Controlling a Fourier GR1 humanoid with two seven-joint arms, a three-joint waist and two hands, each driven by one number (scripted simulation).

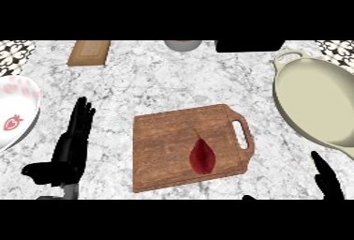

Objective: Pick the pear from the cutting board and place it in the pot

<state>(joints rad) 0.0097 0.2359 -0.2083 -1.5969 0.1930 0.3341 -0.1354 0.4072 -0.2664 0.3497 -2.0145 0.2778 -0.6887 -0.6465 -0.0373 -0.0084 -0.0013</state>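
A dark red pear [202, 156] lies on the brown wooden cutting board [166, 136] in the middle of the counter, near the board's front right part. The cream pot [314, 101], wide and shallow with a handle at its top, sits at the right edge. My left hand [72, 140] lies open on the counter left of the board, fingers straight and pointing away. My right hand [326, 178] shows at the lower right, fingers straight, right of the board and just in front of the pot. Neither hand touches the pear.
A white bowl with red markings [15, 112] stands at the left edge. A small wooden block [88, 52], a grey round object [183, 45] and a black object [249, 45] line the back of the marble counter [152, 79].
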